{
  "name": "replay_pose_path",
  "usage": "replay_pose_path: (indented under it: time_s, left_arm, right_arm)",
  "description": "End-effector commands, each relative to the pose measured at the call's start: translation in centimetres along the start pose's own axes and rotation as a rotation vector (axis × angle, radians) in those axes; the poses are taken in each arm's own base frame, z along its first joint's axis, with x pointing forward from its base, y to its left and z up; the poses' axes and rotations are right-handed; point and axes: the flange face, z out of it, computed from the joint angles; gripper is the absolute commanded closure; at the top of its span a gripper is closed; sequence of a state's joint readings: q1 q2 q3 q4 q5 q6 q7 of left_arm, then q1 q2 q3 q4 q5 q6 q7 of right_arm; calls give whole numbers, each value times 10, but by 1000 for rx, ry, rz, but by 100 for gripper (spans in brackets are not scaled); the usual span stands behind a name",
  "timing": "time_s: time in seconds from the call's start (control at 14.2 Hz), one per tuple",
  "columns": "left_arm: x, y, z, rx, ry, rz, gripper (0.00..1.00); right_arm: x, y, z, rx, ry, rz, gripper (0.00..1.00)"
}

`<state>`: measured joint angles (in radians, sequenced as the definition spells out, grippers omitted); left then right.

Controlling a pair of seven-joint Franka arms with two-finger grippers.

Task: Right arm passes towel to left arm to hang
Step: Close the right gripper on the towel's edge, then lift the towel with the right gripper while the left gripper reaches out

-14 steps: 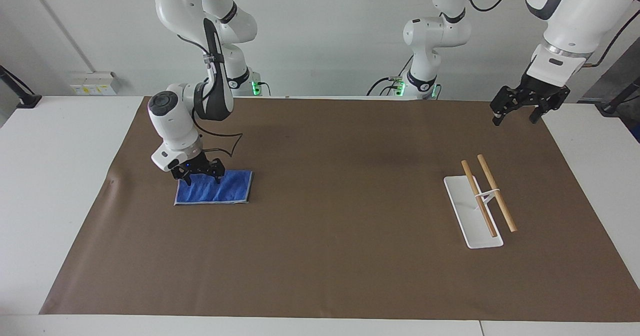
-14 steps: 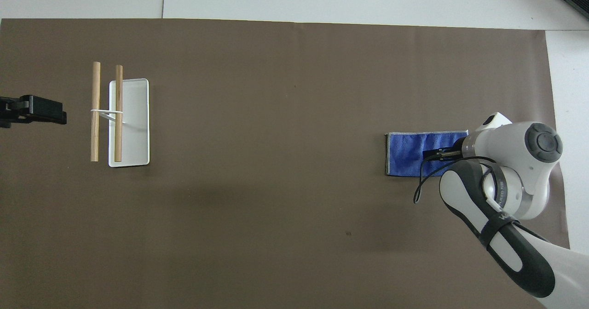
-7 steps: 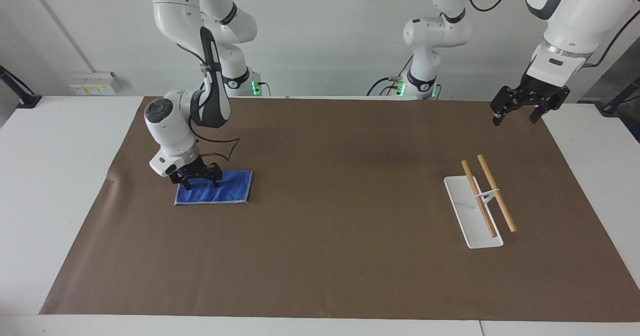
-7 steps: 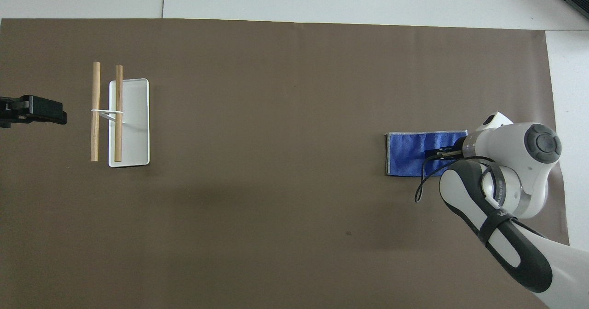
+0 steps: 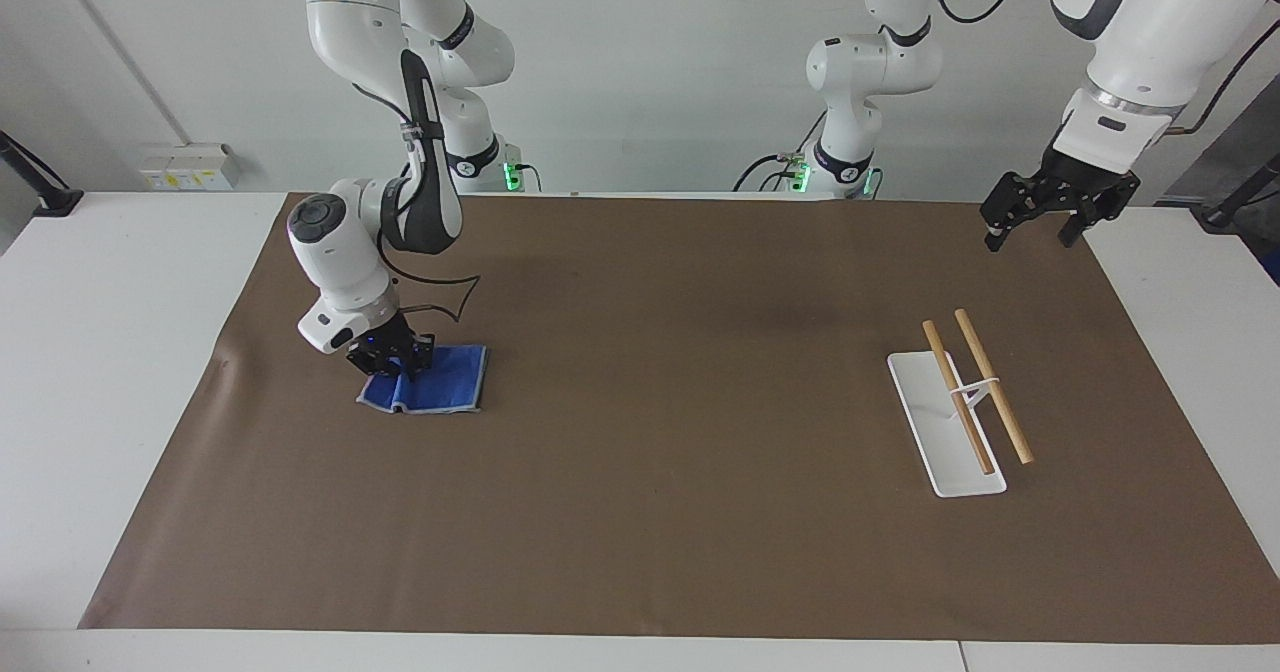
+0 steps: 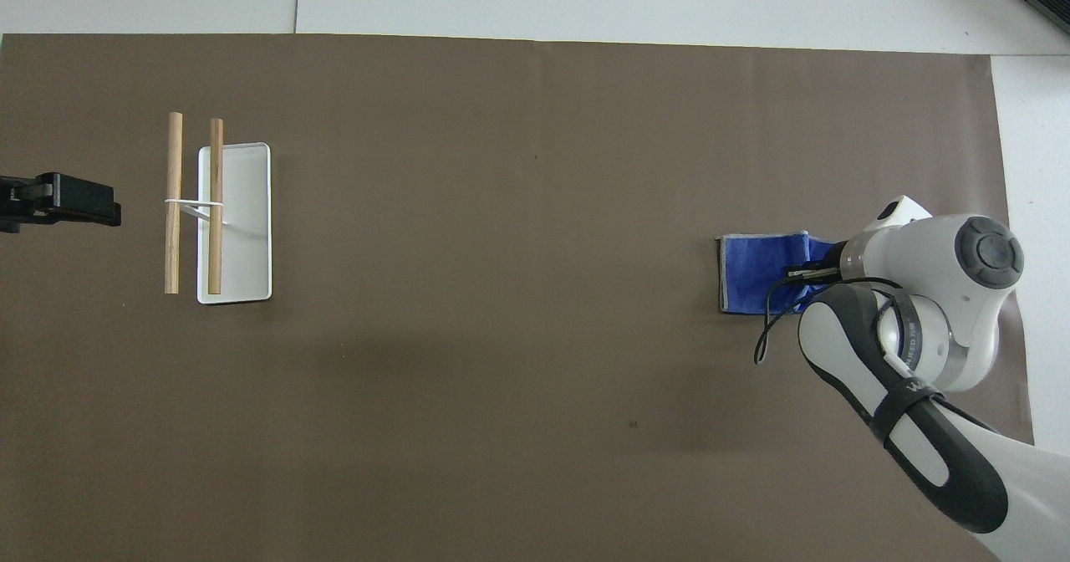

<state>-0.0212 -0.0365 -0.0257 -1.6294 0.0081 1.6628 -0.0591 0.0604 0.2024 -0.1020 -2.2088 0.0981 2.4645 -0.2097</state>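
1. The right claw point(image 5: 392, 360) is clamped on the bunched towel point(image 5: 440, 384) — low on the tabletop point(image 5: 640, 512), ready to lift.
2. The left claw point(image 5: 1040, 220) waits spread open above the rack point(image 5: 962, 407) — seemingly placed to receive it.

No text, label, brand or number is showing clearly enough to read. Small dark lettering is sitting on the grey band of the right arm point(image 6: 907, 353), just above its wrist and close to the right gripper point(image 6: 801, 275), but the letters are too small to make out. A pale wall box point(image 5: 187, 165) with small yellow marks is hanging beside the table, well apart from that gripper; nothing on it is reading as words.
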Motion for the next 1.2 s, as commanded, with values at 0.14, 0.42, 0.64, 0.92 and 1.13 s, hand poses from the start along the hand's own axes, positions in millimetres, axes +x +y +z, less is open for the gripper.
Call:
replay_pose_path:
  time_s: [0.14, 0.42, 0.64, 0.92, 1.13]
  left_arm:
    - [-6, -2, -2, -7, -9, -13, 0]
    - [-6, -2, -2, -7, -7, -13, 0]
    - [-6, -2, -2, -7, -7, -13, 0]
    - [-6, -2, -2, -7, -8, -13, 0]
    - [-6, -2, -2, -7, -7, -12, 0]
  right_arm:
    - [28, -8, -55, 34, -14, 8, 100]
    - [31, -31, -81, 158, 20, 60, 100]
    - [43, -55, -108, 339, 41, 137, 100]
    - [55, -78, -127, 603, 84, 295, 100]
    - [58, -105, -132, 764, 70, 438, 100]
